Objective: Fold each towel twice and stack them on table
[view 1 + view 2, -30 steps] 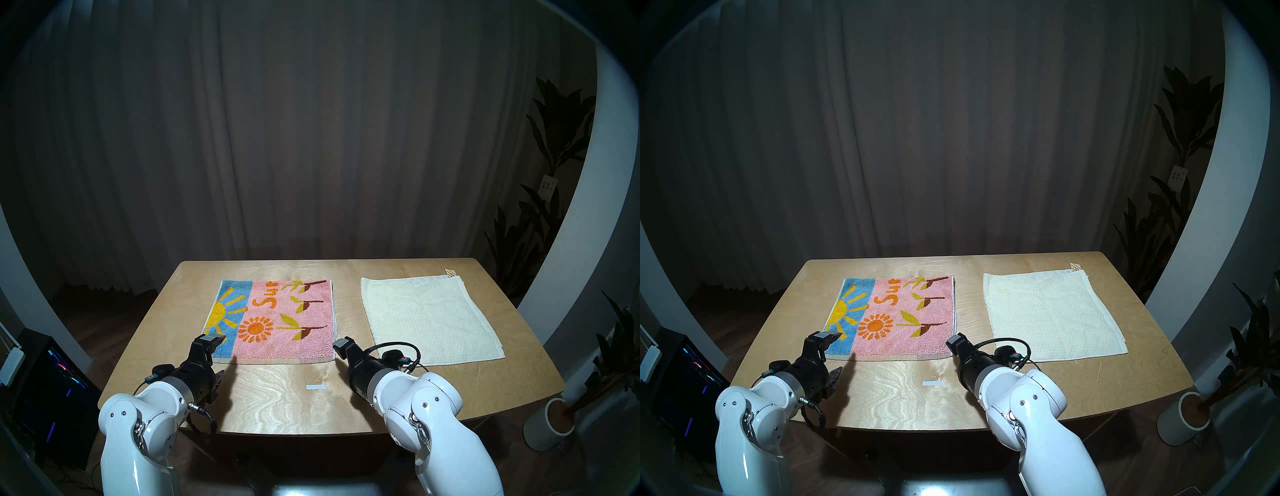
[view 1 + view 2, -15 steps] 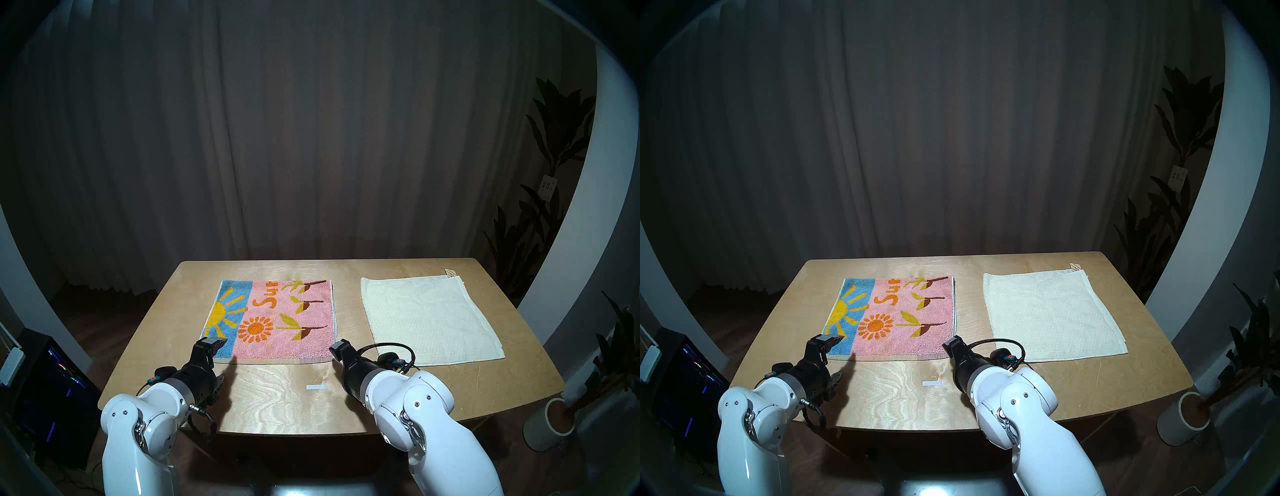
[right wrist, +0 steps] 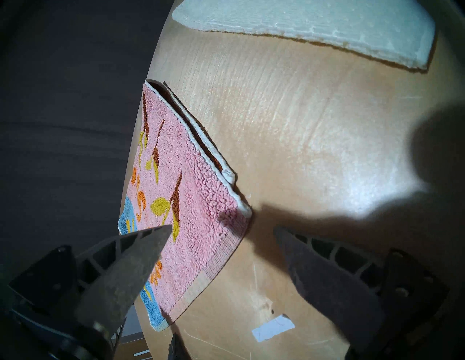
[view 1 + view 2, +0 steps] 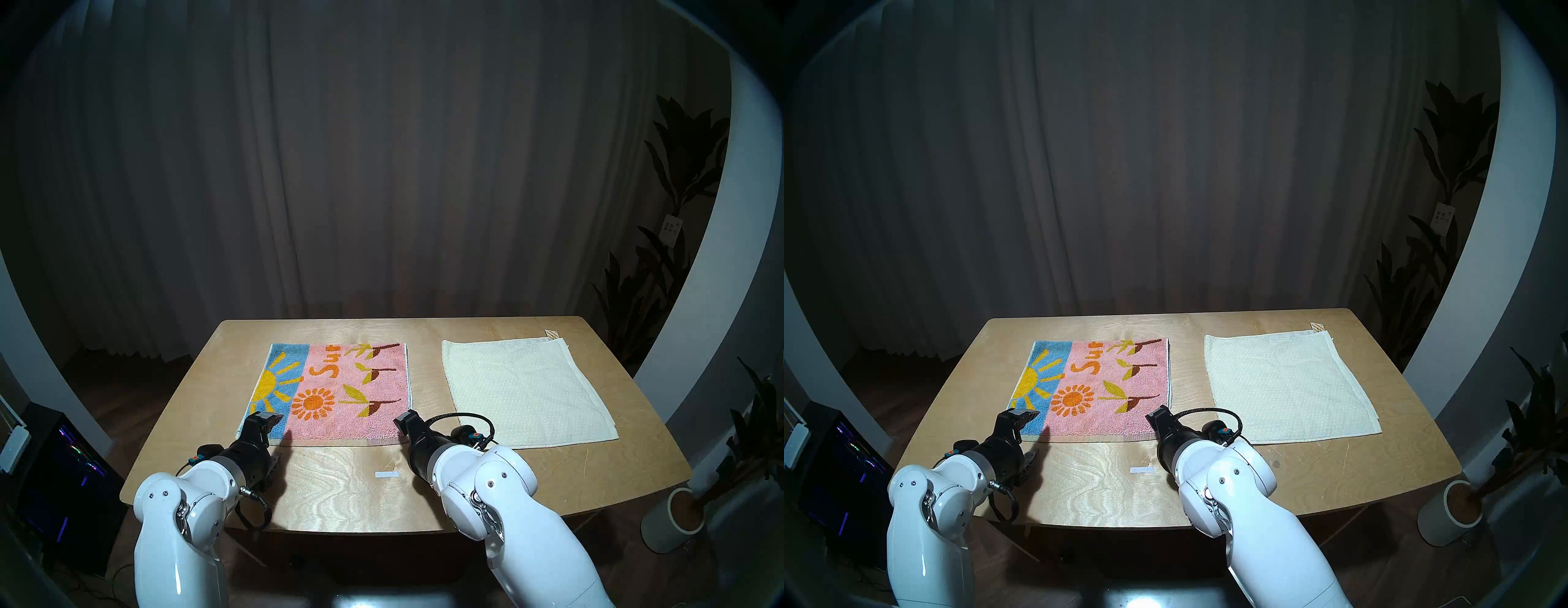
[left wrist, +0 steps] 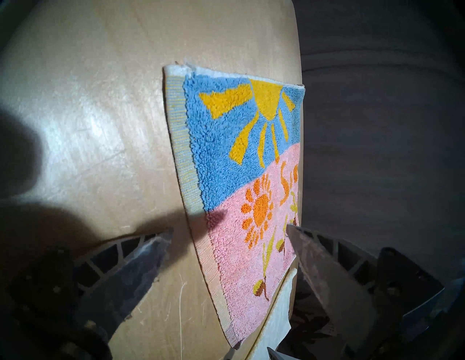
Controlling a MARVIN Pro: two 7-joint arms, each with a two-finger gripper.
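Observation:
The pink and blue towel (image 4: pixel 339 395) with suns and leaves lies flat on the table (image 4: pixel 339 492), left of centre. Its right edge shows two layers in the right wrist view (image 3: pixel 201 201). The cream dotted towel (image 4: pixel 526 390) lies flat to its right. My left gripper (image 4: pixel 271 439) is open at the pink and blue towel's near left part. In the left wrist view (image 5: pixel 229 228) the near hem (image 5: pixel 198 241) runs between its fingers. My right gripper (image 4: pixel 407 429) is open, and its fingers straddle the near right corner (image 3: pixel 236 226).
A white tape mark (image 4: pixel 387 474) lies on the wood between my arms. A potted plant (image 4: pixel 679 518) stands on the floor to the right, a dark computer case (image 4: pixel 63 467) to the left, and a curtain hangs behind the table.
My right gripper has moved left to the pink and blue towel's near right corner. My left gripper has shifted slightly right along the near edge. Both stay open and the towels have not moved.

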